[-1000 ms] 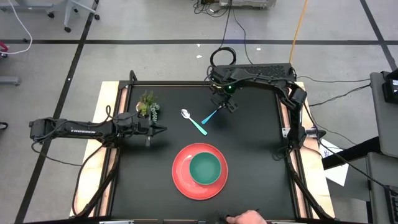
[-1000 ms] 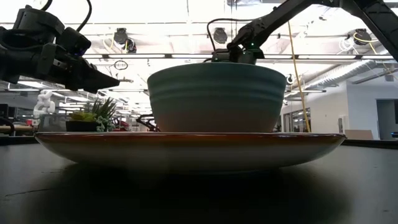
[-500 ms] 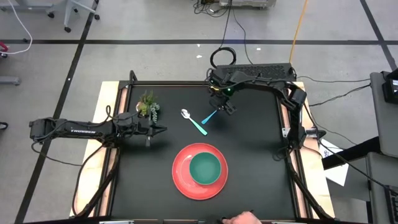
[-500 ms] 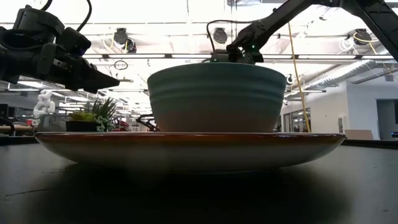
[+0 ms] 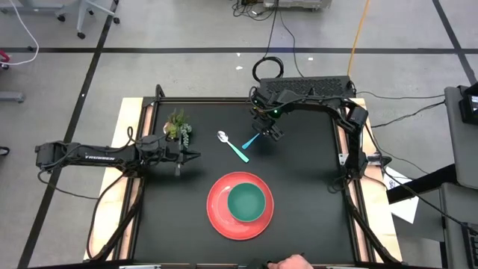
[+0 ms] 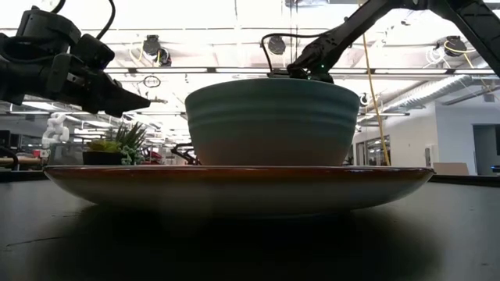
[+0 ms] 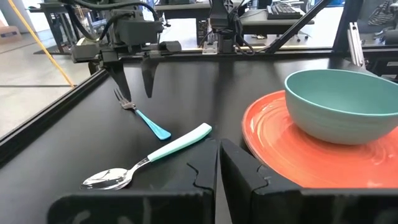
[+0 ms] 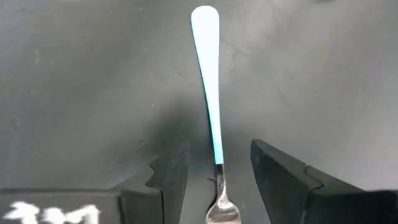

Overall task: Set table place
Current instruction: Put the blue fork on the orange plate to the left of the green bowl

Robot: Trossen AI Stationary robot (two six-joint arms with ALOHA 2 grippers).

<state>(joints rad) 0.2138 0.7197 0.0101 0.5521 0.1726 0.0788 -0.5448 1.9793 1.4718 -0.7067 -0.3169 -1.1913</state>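
The red plate (image 5: 224, 220) lies near the table's near edge, and the teal bowl (image 5: 246, 202) stands on it. Farther back, the spoon (image 5: 233, 147) and the fork (image 5: 252, 140) lie flat on the black table (image 5: 306, 194), their light-blue handle ends close together. My right gripper (image 5: 267, 133) points down over the fork's tine end. It is open, with one finger on each side of the fork's neck (image 8: 218, 171), and I see no touch. My left gripper (image 5: 196, 155) hovers shut by the left edge, aimed at the spoon (image 7: 155, 160).
A small potted plant (image 5: 178, 127) stands in the far left corner, just beyond my left gripper. A person's hand (image 5: 295, 262) shows at the table's near edge. Bare black tabletop lies right of the plate and the fork.
My right gripper has sunk a little toward the fork, and its arm now slants more steeply. Plate, bowl, spoon and fork lie where they were.
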